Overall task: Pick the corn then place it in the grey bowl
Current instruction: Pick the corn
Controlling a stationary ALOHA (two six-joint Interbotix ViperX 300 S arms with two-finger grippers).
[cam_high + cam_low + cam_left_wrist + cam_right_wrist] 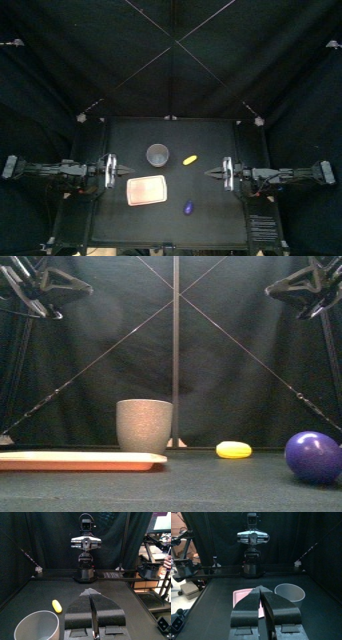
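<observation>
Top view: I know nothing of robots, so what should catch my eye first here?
A tall grey cup stands mid-table toward the back, a small yellow corn just right of it. A pink tray lies in front of the cup, a purple toy nearer the front edge. The left arm and right arm hang at the sides, touching nothing.

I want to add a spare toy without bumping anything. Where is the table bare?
Bare: the back strip behind the grey cup and corn; the front strip before the pink tray and purple toy; the right side, between those toys and the right gripper. Crowded: the middle, where cup, corn and tray sit close.
</observation>
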